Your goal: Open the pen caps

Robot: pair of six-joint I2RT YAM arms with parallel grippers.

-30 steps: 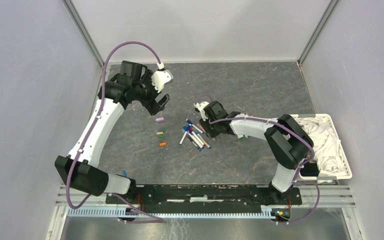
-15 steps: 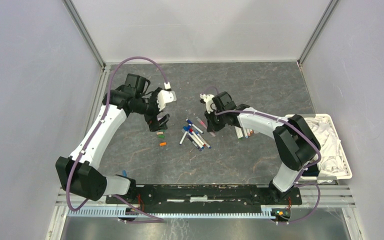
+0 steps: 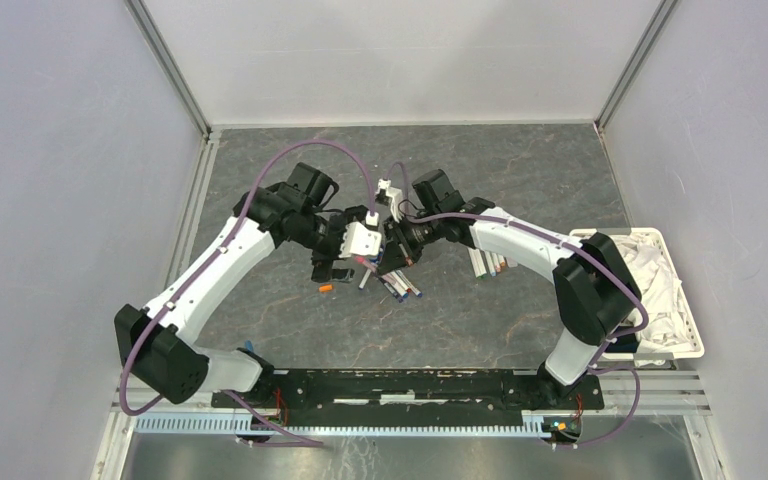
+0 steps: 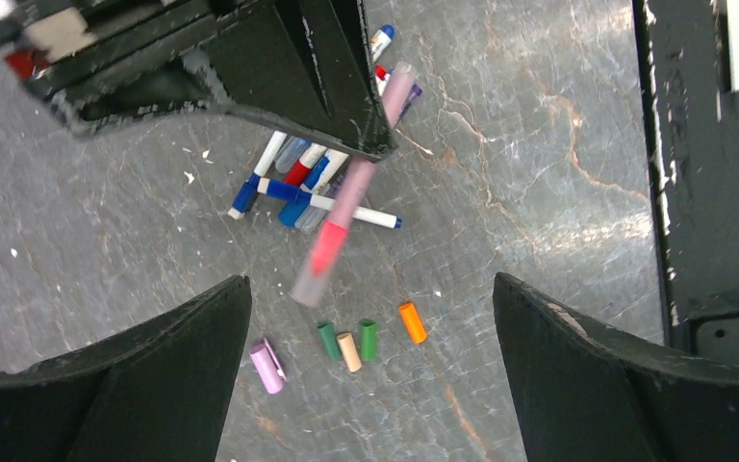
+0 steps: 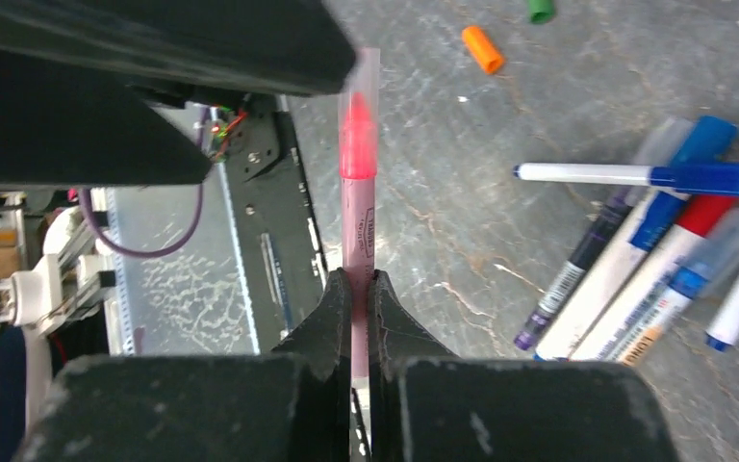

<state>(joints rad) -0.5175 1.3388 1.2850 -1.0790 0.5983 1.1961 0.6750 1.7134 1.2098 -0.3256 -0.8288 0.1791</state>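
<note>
My right gripper [image 5: 358, 279] is shut on a pink pen [image 5: 358, 212] and holds it above the table, its clear cap [image 5: 361, 87] over a red tip pointing at my left gripper. In the left wrist view the same pen [image 4: 346, 207] sticks out from the right gripper's fingers [image 4: 346, 106], capped end [image 4: 313, 279] towards me. My left gripper [image 4: 370, 284] is wide open and empty, just short of that end. Loose caps lie below: purple [image 4: 267, 368], green [image 4: 327, 340], beige [image 4: 348, 351], green [image 4: 369, 339], orange [image 4: 412, 322]. Several capped pens [image 4: 293, 183] lie in a pile.
The pile of pens [image 3: 395, 285] lies mid-table under both grippers. Several more white pens [image 3: 488, 265] lie to the right. A white basket [image 3: 695, 330] with white cloth [image 3: 650, 280] stands at the right edge. Walls close three sides.
My left arm has swung right and down to the table's middle. My right gripper has lifted the pink pen off the pile and turned it towards the left gripper.
</note>
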